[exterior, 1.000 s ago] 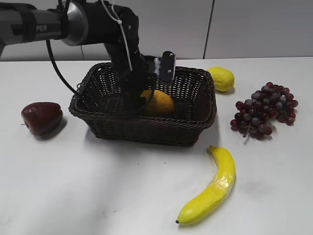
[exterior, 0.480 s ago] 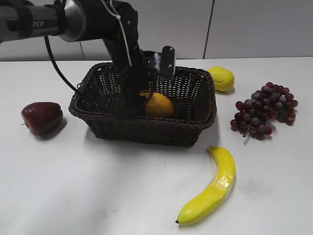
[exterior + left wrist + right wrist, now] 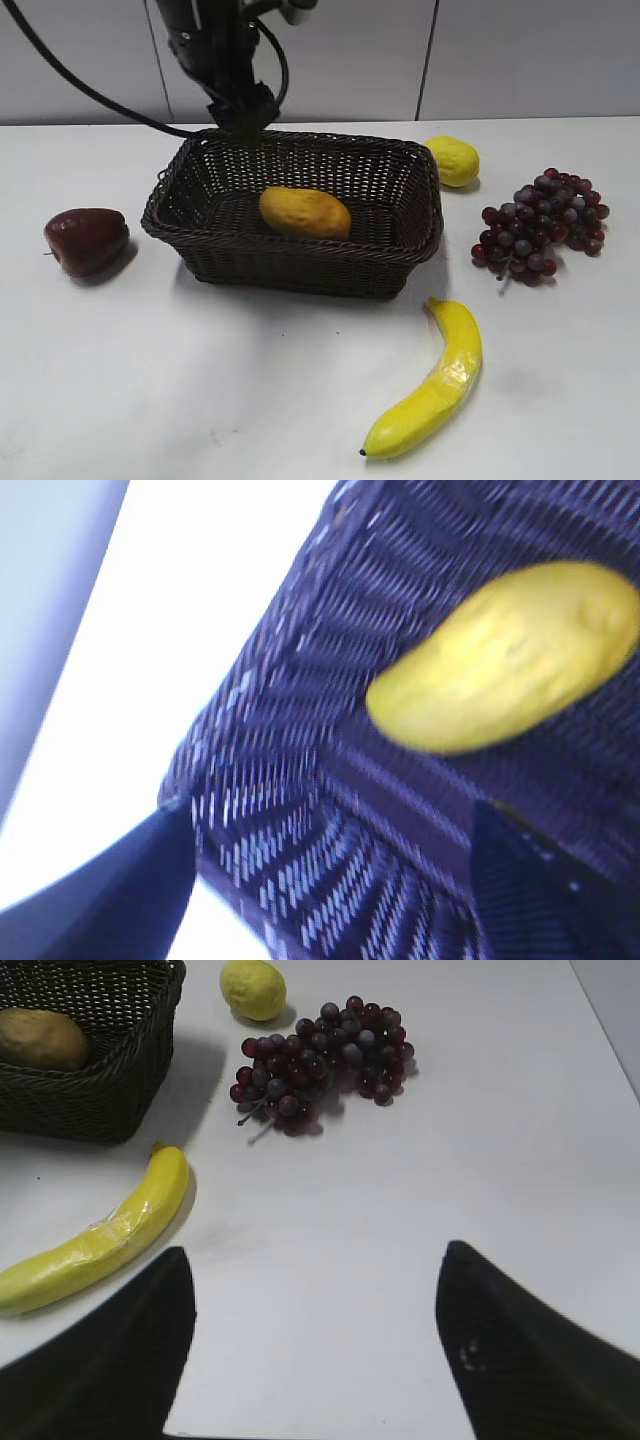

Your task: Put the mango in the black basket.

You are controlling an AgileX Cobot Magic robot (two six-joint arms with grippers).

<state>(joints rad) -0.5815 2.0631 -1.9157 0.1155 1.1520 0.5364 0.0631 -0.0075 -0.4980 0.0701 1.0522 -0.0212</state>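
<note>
Mango point(image 3: 305, 212) is sitting loose in the basket point(image 3: 410, 245), so that's basically done. Left gripper point(image 3: 330, 865) is hovering over it, spread wide, gripping nothing. Mango's looking plump and firm, probably light; I'd be grabbing it across its middle.

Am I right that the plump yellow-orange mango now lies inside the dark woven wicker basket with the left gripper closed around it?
Not quite. The plump yellow-orange mango does lie inside the dark woven wicker basket, but the left gripper is open and off it, as the left wrist view shows.
</note>
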